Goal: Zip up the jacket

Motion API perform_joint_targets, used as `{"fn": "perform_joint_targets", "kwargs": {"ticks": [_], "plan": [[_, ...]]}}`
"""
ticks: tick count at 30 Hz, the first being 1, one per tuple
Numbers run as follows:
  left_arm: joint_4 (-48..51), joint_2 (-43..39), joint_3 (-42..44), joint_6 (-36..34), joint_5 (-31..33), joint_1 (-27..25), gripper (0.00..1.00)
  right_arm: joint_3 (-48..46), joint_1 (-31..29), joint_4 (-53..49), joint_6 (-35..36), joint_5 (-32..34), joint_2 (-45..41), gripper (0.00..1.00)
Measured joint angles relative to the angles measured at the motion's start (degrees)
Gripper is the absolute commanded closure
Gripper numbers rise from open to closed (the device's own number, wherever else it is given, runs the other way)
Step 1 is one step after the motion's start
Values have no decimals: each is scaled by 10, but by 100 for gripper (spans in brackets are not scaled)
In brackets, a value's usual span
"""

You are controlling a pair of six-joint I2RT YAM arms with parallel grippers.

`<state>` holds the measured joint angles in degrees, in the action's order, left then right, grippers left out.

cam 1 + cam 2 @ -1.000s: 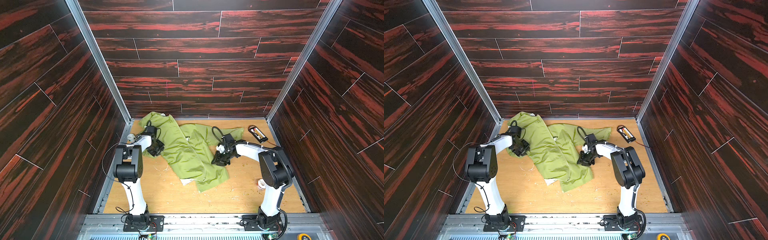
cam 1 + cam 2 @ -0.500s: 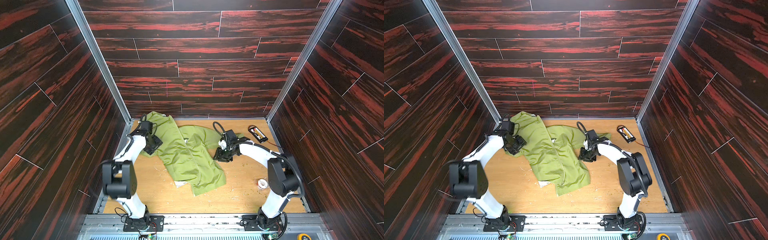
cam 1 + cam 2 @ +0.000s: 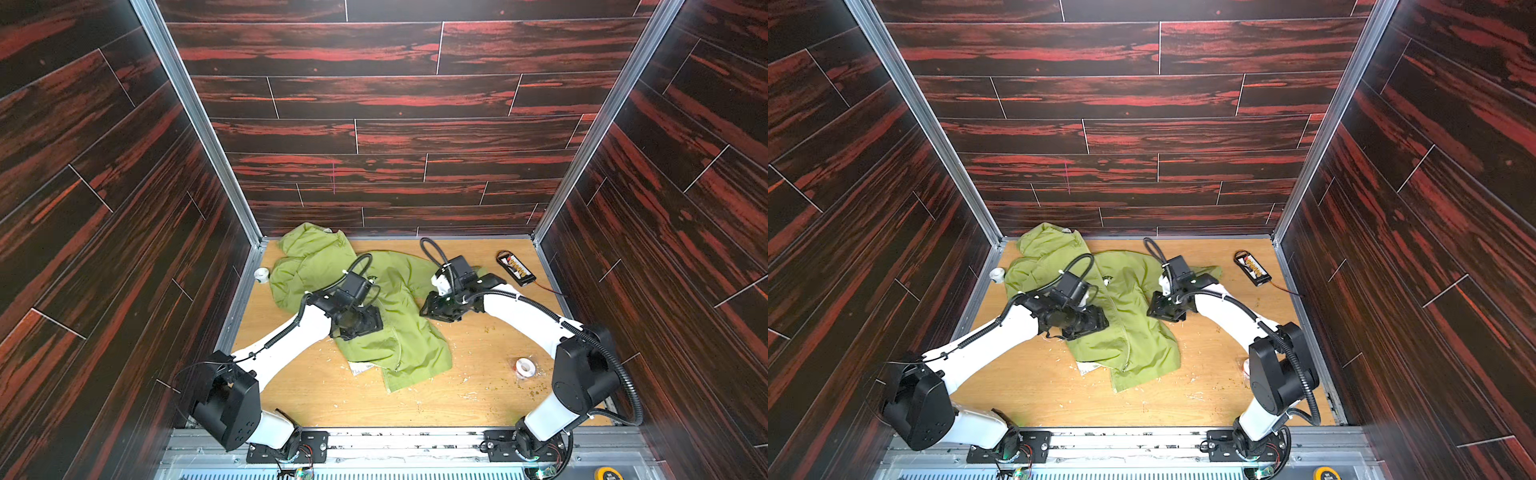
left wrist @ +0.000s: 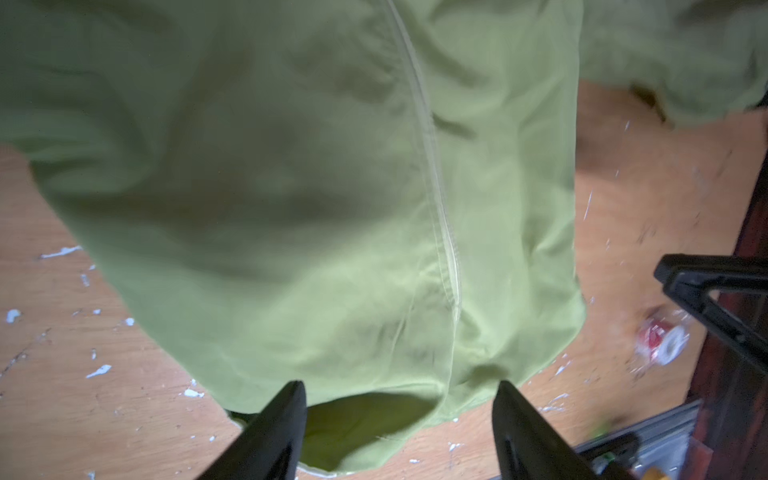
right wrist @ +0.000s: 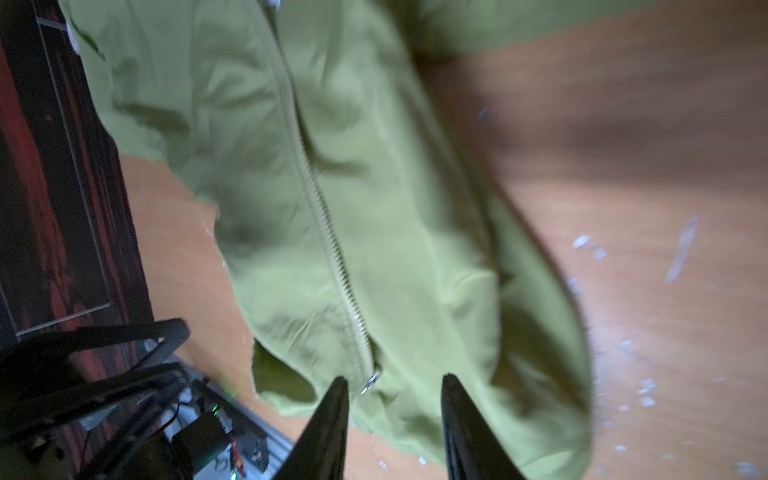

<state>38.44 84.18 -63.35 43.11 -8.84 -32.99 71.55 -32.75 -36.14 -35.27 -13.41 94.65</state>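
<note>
Nearest us on the bench (image 3: 436, 405), a small roll of tape (image 3: 524, 367) lies off to the right. The lime-green jacket (image 3: 407, 345) lies crumpled across the middle of the bench, its hem toward us and its hood against the back wall. Its pale zipper (image 5: 324, 224) runs down the front to a metal pull (image 5: 371, 381) near the hem. Our left hand (image 4: 399, 386) hovers over the jacket's left side, fingers spread wide, holding nothing. Our right hand (image 5: 392, 378) hovers at the jacket's right edge, fingers parted and empty, with the pull just beside one fingertip. Farther back on the right, a battery pack (image 3: 515, 268) lies near the wall.
</note>
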Motion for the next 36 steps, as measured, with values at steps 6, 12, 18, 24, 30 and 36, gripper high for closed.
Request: {"fn": "perform_joint_targets", "kwargs": {"ticks": [6,12,18,24,30,36], "plan": [[10,35,0,-46,6,-36,24,-18,-26,3,-57,-10,14,57],[10,37,20,-78,-12,-50,24,-17,-29,7,-97,-20,57,56],[8,63,22,-96,-41,-59,24,8,-30,2,-121,-25,98,57],[0,85,36,-92,-46,-85,33,25,-37,1,-128,-25,102,58],[-30,111,84,-50,-33,-95,76,-6,-38,17,-127,-37,103,60],[-50,95,125,0,-10,-95,96,-43,-38,37,-111,-48,103,63]]}}
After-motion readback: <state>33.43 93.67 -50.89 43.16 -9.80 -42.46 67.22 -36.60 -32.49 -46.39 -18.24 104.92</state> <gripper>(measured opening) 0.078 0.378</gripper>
